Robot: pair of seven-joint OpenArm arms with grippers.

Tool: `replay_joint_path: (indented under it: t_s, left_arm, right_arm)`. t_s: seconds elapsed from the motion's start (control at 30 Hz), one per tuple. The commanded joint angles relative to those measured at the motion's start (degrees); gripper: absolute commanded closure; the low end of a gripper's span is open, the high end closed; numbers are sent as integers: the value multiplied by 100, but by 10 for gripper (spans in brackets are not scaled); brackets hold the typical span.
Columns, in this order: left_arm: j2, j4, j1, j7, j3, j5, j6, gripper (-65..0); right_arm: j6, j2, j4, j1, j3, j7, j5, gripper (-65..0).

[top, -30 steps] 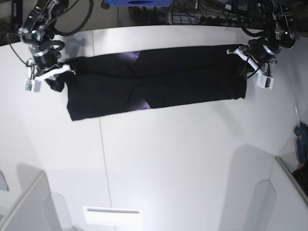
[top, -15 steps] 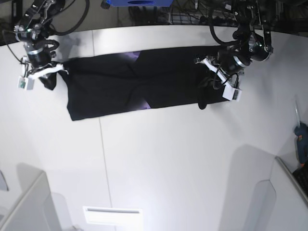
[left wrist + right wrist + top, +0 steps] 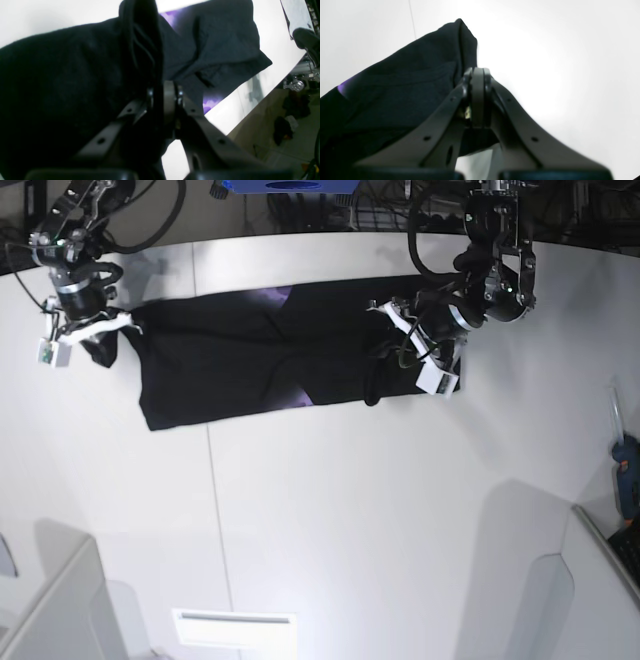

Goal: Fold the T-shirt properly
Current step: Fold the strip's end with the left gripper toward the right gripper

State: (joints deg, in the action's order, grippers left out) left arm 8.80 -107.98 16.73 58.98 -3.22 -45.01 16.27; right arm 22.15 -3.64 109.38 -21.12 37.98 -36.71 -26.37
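The black T-shirt (image 3: 250, 365) lies as a long strip across the far part of the white table (image 3: 350, 530), with bits of purple print (image 3: 300, 397) showing. My left gripper (image 3: 395, 345) is shut on the shirt's right end and holds it lifted over the strip. In the left wrist view the fingers (image 3: 170, 100) pinch black cloth (image 3: 62, 87), with purple print (image 3: 210, 103) below. My right gripper (image 3: 105, 340) is shut on the shirt's left end. In the right wrist view its fingers (image 3: 478, 82) clamp the cloth edge (image 3: 415, 82).
A blue tool (image 3: 627, 475) lies at the table's right edge. A white slotted plate (image 3: 235, 627) sits at the front. Grey panels stand at the front left (image 3: 60, 610) and front right (image 3: 590, 590). Cables and gear (image 3: 400, 205) crowd the far side.
My left gripper has carried the shirt's right end leftward over the strip, so the strip looks shorter. My right gripper has shifted only slightly at the left end.
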Motion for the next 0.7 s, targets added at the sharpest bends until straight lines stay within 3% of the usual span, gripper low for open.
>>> replay_joint_path:
  t_s: [0.0,0.23,0.67]
  left_arm:
    - [-84,-81,-34,-127,-25,-101,12,0]
    - [-322,16,-209,-100,-7,-101,12,0]
    - [-348,447,-403,-118,300,-101,12,0]
  right_arm:
    - [57,61,73,16,13,124,-57,0]
    - [57,52,73,16,13,124,-57,0]
    - [57,52,73,33,13,124,-57,0]
